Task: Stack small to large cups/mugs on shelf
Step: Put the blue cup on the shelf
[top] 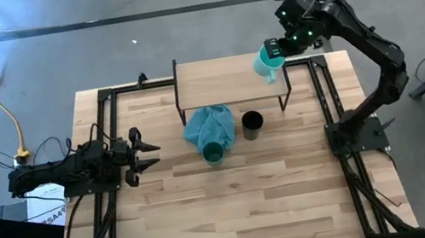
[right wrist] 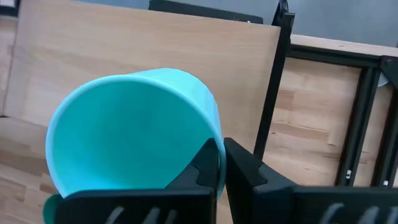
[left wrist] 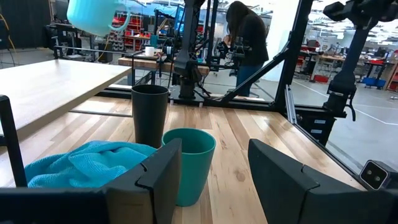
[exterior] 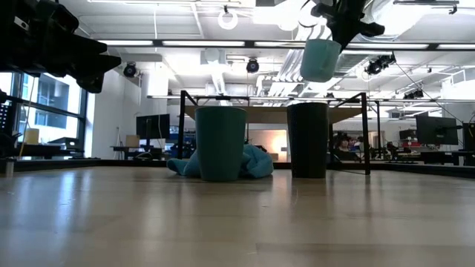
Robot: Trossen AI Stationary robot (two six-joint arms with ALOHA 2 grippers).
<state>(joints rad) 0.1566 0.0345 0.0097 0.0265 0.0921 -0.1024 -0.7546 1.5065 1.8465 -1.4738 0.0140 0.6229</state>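
Note:
My right gripper (top: pixel 273 51) is shut on the light turquoise mug (top: pixel 264 64) and holds it in the air over the right end of the shelf (top: pixel 219 79). The dark teal-green cup (top: pixel 213 153) stands upright on the table in front of the shelf, against the blue-teal cloth (top: pixel 207 126). The black cup (top: pixel 252 123) stands upright just to its right. My left gripper (top: pixel 149 151) waits open near the table's left edge, pointing level toward the cups; in its own view the teal-green cup (left wrist: pixel 189 163) stands beyond its fingers. My right gripper pinches the mug's wall at the rim (right wrist: pixel 217 155), one finger inside the mug and one outside. The fingers slant down from above. The mug (exterior: pixel 320 59) hangs below the gripper, tilted, clear of the shelf top, its handle (left wrist: pixel 122 22) free.
Dark metal frame rails (top: pixel 107 136) run along the table's left and right sides. The shelf's thin legs (top: pixel 283 94) stand just behind the cups. A person (left wrist: pixel 249 37) stands at a bench in the room beyond the table.

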